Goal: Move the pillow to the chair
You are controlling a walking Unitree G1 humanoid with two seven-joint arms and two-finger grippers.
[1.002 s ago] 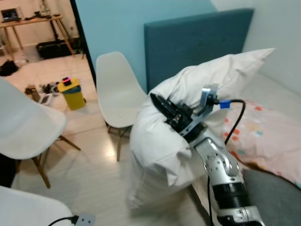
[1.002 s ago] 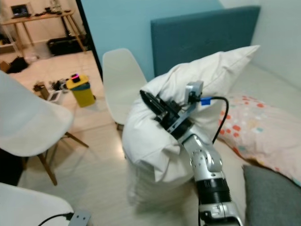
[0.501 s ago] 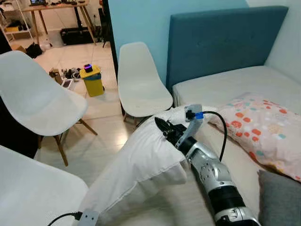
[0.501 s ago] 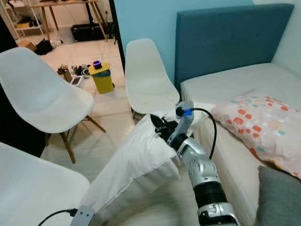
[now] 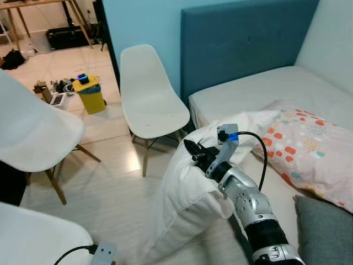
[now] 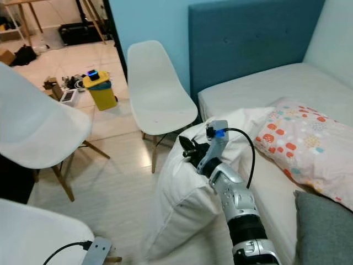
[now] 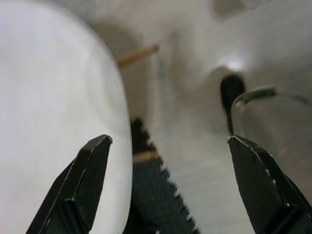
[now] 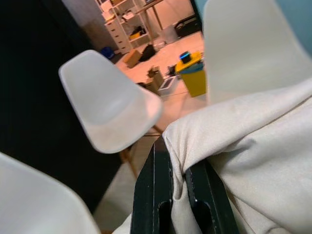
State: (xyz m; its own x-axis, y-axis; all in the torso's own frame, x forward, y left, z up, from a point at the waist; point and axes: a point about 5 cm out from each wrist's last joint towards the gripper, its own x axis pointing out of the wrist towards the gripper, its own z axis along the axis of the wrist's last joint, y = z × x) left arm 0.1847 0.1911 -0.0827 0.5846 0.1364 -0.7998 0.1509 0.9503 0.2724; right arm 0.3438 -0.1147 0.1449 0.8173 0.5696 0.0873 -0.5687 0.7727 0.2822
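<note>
Open pale floor (image 5: 110,182) is seen at nine o'clock of the hanging pillow (image 5: 187,204), which is pinched by the right gripper (image 5: 194,152). At eleven o'clock the seat of a white chair (image 5: 151,107) is reached across a short gap. The bed (image 5: 265,94) is pressed close at three o'clock. A second white chair (image 5: 33,132) is set at ten o'clock, well apart.

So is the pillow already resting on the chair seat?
No, the white pillow hangs pinched in the right gripper beside the bed, apart from the chair.
</note>
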